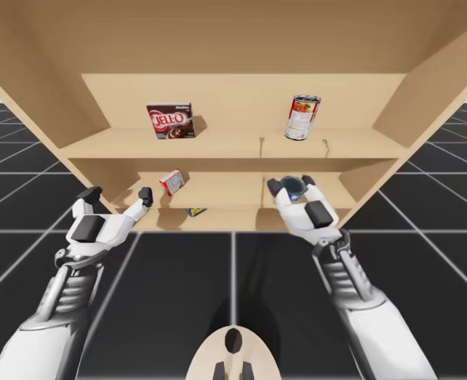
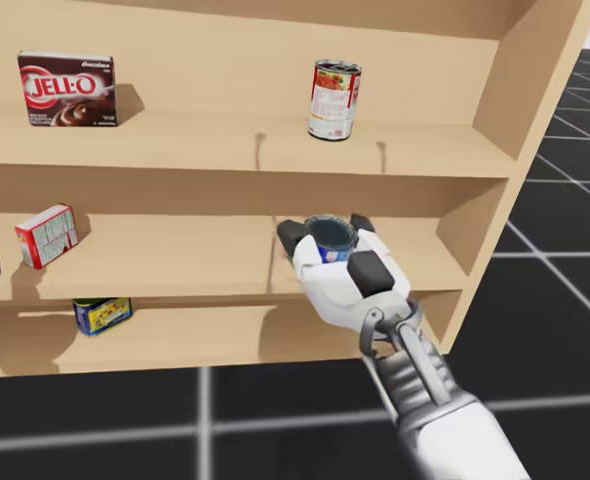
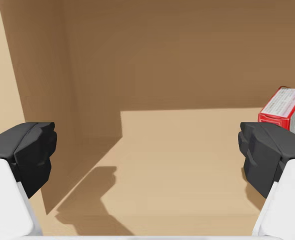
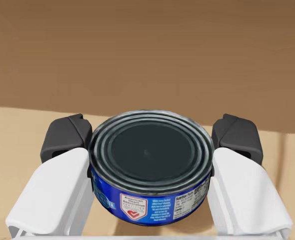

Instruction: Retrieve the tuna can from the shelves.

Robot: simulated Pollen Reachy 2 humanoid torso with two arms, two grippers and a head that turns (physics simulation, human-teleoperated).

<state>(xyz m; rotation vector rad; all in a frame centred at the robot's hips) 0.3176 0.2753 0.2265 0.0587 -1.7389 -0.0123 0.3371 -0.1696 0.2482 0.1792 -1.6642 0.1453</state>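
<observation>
While right jaws press its 2 sides, tuna can (image 4: 150, 167) between them

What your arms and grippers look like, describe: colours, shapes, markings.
Left arm and right arm: white shells, grey ribbed wrists. Left gripper and right gripper: white body, dark grey panel on top, two white fingers tipped with black pads.

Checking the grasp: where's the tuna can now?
The tuna can sits clamped in my right claw, at the middle shelf's right half, below the tall red-and-white can.
</observation>
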